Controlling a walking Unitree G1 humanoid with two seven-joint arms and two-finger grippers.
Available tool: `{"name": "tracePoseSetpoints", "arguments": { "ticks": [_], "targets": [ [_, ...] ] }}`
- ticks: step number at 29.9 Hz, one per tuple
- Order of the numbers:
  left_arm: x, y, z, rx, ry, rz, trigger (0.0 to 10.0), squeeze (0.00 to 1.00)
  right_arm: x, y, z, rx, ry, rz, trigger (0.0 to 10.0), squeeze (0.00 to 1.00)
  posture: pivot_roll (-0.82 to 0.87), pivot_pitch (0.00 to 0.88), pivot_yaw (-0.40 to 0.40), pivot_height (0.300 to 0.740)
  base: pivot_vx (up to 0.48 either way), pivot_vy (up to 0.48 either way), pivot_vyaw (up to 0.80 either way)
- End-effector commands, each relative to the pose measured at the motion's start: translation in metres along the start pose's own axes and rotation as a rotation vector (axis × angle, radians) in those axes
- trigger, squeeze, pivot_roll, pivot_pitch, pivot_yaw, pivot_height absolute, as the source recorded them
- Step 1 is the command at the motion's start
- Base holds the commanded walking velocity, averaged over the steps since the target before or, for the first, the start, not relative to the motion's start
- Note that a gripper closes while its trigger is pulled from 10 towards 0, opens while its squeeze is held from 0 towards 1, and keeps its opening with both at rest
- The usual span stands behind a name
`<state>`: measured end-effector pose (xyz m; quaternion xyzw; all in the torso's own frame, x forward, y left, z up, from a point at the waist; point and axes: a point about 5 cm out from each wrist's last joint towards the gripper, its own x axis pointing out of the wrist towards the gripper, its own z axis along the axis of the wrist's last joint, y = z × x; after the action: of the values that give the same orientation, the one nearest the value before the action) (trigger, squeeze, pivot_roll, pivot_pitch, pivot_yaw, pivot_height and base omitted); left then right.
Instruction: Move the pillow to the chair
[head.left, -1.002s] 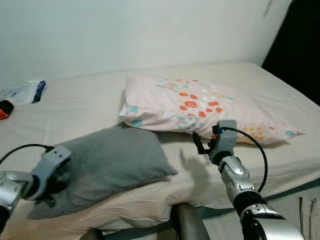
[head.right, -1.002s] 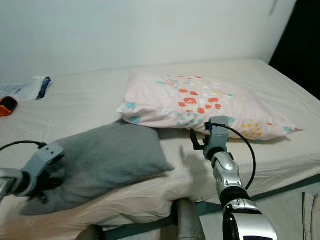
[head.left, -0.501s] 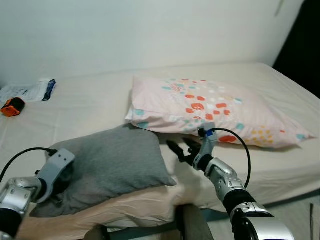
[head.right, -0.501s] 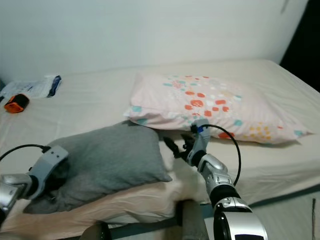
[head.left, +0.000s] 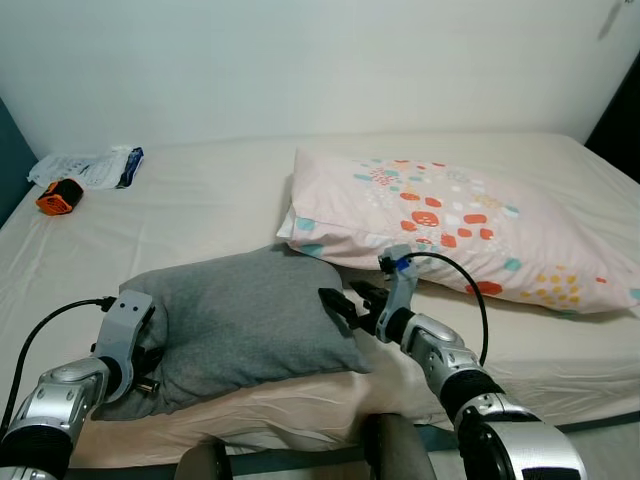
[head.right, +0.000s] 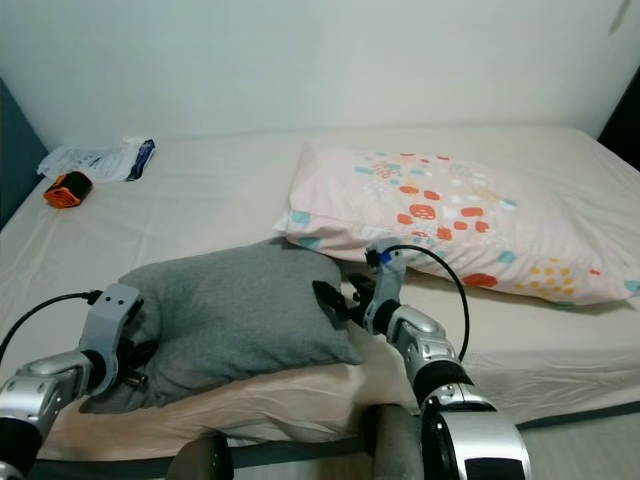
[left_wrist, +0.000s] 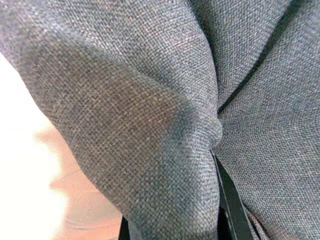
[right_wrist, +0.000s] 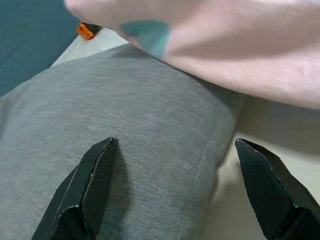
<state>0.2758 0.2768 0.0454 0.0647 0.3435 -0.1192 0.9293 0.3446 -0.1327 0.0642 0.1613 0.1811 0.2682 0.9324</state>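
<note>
Right claw swung to the grey pillow

The right claw left the patterned pillow and reached the grey pillow, fingers spread.

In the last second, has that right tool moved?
Yes. The right tool swung from the patterned pillow toward its left, to the grey pillow.

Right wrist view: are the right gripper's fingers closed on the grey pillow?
No, the right gripper is wide open, its fingers spread apart before the grey pillow.
</note>
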Motion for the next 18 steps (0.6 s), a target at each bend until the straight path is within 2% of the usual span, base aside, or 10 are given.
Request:
{"name": "tracePoseSetpoints", "arguments": {
  "ticks": [1, 2, 7, 8, 11, 13, 14, 16, 17, 18],
  "targets": [
    [0.007, -0.016, -0.012, -0.011, 0.028, -0.069, 0.0, 0.0, 0.001, -0.001, -0.004, 0.077, 0.024, -0.035, 10.0, 1.0, -0.02, 0.079, -0.079, 0.568, 0.0, 0.0, 0.0],
    [0.007, -0.018, -0.013, -0.01, 0.028, -0.078, 0.0, 0.0, 0.002, 0.001, -0.007, 0.114, 0.045, -0.042, 10.0, 1.0, -0.02, 0.081, -0.083, 0.568, 0.0, 0.0, 0.0],
    [0.008, -0.02, -0.013, -0.014, 0.026, -0.085, 0.0, 0.0, 0.004, 0.002, -0.011, 0.152, 0.076, -0.05, 10.0, 1.0, -0.02, 0.083, -0.095, 0.568, 0.0, 0.0, 0.0],
    [0.009, -0.024, -0.013, -0.02, 0.018, -0.09, 0.0, 0.0, 0.005, 0.005, -0.015, 0.187, 0.097, -0.039, 10.0, 0.0, -0.01, 0.087, -0.112, 0.568, 0.0, 0.0, 0.0],
    [0.01, -0.028, -0.012, -0.026, 0.009, -0.095, 0.0, 0.0, 0.007, 0.01, -0.018, 0.224, 0.116, -0.024, 10.0, 0.0, -0.01, 0.087, -0.112, 0.568, 0.0, 0.0, 0.0],
    [0.011, -0.032, -0.013, -0.034, 0.003, -0.1, 0.0, 0.0, 0.015, 0.023, -0.015, 0.277, 0.104, 0.064, 10.0, 0.0, 0.0, 0.085, -0.121, 0.568, 0.0, 0.0, 0.0],
    [0.011, -0.032, -0.013, -0.034, 0.003, -0.1, 0.0, 0.0, 0.015, 0.023, -0.015, 0.277, 0.104, 0.064, 10.0, 0.0, 0.0, 0.085, -0.121, 0.568, 0.0, 0.0, 0.0],
    [0.011, -0.035, -0.014, -0.037, -0.001, -0.105, 0.0, 0.0, 0.021, 0.037, -0.017, 0.274, 0.144, 0.136, 10.0, 0.0, 0.0, 0.084, -0.125, 0.568, 0.0, 0.0, 0.0],
    [0.011, -0.035, -0.014, -0.037, -0.001, -0.105, 0.0, 0.0, 0.021, 0.037, -0.017, 0.274, 0.144, 0.136, 10.0, 0.0, 0.0, 0.084, -0.125, 0.568, 0.0, 0.0, 0.0],
    [0.011, -0.037, -0.014, -0.036, -0.001, -0.109, 0.0, 0.0, 0.022, 0.041, -0.022, 0.231, 0.196, 0.148, 10.0, 0.0, 0.01, 0.086, -0.139, 0.568, 0.0, 0.0, 0.0]
  ]
}}
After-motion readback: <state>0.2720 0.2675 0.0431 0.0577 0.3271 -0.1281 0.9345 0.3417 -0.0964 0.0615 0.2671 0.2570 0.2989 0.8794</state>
